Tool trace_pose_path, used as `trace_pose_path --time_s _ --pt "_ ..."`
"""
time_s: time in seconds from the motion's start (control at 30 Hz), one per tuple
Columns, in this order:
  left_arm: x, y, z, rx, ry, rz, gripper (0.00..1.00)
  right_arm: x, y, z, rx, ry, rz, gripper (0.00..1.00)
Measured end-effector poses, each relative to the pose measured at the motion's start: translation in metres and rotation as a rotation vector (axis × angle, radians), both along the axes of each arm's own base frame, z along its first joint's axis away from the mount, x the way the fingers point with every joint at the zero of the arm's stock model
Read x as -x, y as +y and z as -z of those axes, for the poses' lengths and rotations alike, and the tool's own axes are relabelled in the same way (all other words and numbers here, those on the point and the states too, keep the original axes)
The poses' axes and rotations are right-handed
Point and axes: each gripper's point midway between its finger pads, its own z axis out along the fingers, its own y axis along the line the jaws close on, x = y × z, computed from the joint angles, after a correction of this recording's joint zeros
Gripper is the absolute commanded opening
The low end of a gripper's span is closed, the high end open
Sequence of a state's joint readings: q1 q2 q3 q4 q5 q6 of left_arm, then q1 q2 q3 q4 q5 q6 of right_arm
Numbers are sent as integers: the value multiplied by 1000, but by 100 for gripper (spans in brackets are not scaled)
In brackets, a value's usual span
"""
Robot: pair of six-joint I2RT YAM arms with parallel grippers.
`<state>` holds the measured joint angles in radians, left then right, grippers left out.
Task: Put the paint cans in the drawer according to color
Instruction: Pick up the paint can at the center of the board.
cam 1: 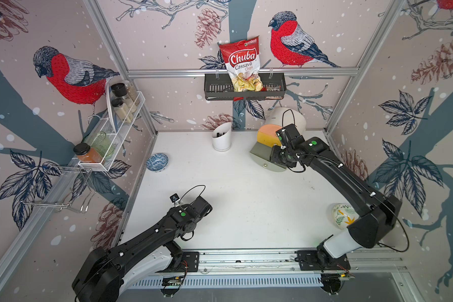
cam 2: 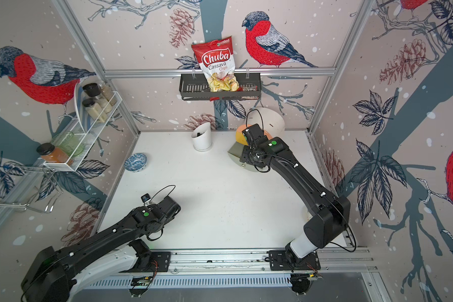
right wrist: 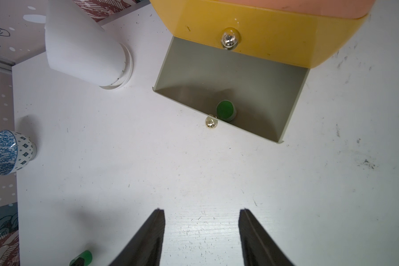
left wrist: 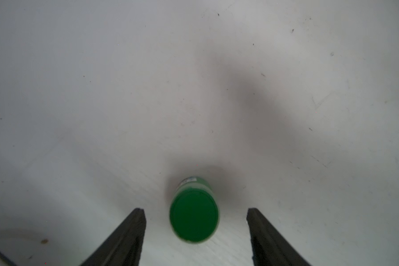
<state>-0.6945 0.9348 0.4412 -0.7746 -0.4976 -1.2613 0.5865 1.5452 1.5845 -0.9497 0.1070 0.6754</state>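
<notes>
**tinkerbot:** Where are the green paint cans right now?

**yam_fan:** One green can [right wrist: 225,110] already sits in the pulled-out grey-green drawer [right wrist: 251,76] at the bottom of the chest [cam 1: 268,137]. That's roughly 1 o'clock on the surface [cam 1: 246,209], taking the back wall as 12. The other green can [left wrist: 194,216] looks upright at around 8 o'clock, right between the left jaws. They're apart, one on each side, and neither touches it.

**tinkerbot:** And the right jaws?

**yam_fan:** Also apart with nothing in them, hanging just in front of the open drawer.

**tinkerbot:** Any tips for the grab?

**yam_fan:** The can's tiny, so I'd close slowly and evenly — if one side lands first it'll probably skid or tip. I'd pinch the body rather than the lid edge, then lift straight up before swinging toward 1 o'clock. The right arm is parked by the drawer mouth, so it should clear out first. Then I'd set the can down beside its twin — not on top of it.
</notes>
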Motion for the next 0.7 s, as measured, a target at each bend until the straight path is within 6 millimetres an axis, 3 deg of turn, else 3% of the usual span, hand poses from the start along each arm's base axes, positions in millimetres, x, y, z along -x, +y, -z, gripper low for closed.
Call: trace_pose_path --time_s 0.07,0.17,0.3,0.4,0.57,0.7 --pt "-1 1 4 8 -5 1 51 2 -3 -2 -11 -5 0 57" --pt "0 1 9 18 1 11 44 3 -9 -6 -21 -21 12 57" --pt "-3 0 11 12 0 32 26 5 -18 -6 -28 -27 16 57" --pt "-10 -6 9 -8 10 85 20 7 -23 -5 -34 -26 23 58" --pt "-36 -38 -2 -19 37 214 18 14 -30 -4 -49 -21 26 58" --pt "-60 -79 -13 -37 25 352 18 16 -40 2 -53 -13 45 58"
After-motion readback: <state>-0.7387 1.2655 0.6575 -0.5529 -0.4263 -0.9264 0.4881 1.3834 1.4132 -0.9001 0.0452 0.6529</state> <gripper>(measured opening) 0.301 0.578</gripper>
